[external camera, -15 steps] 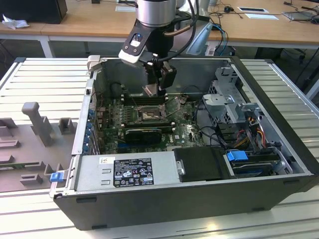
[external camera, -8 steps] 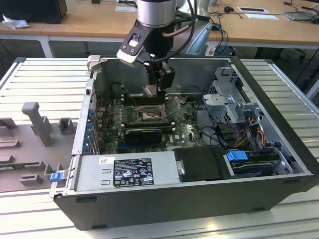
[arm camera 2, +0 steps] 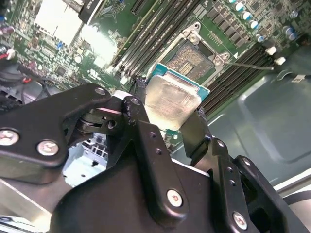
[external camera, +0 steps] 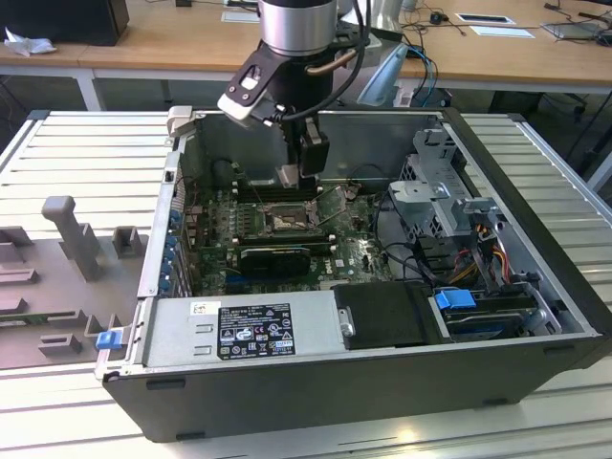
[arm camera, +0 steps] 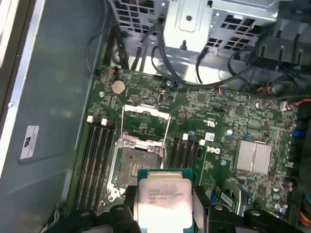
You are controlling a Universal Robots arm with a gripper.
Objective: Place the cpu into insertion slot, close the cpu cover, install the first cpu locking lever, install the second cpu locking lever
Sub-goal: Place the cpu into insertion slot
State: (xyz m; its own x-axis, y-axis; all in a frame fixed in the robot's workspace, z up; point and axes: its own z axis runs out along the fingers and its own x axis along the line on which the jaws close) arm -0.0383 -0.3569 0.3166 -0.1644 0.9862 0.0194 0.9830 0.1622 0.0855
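One flat, square, dull-silver cpu [arm camera 2: 171, 99] in the black pincer [arm camera 2: 169, 110]

A table [external camera: 76, 143] of ribbed, pale metal slats carried everything. A dark computer case [external camera: 363, 392] lay on its side across the middle of it, open face up, reaching nearly to the table's edge on the exterior view's right. On the exterior view's left, just beside the case, lay a flat grey fixture [external camera: 38, 306] with raised blocks and one upright post [external camera: 75, 234]. A small blue clip [external camera: 108, 338] sat by the case's near corner.
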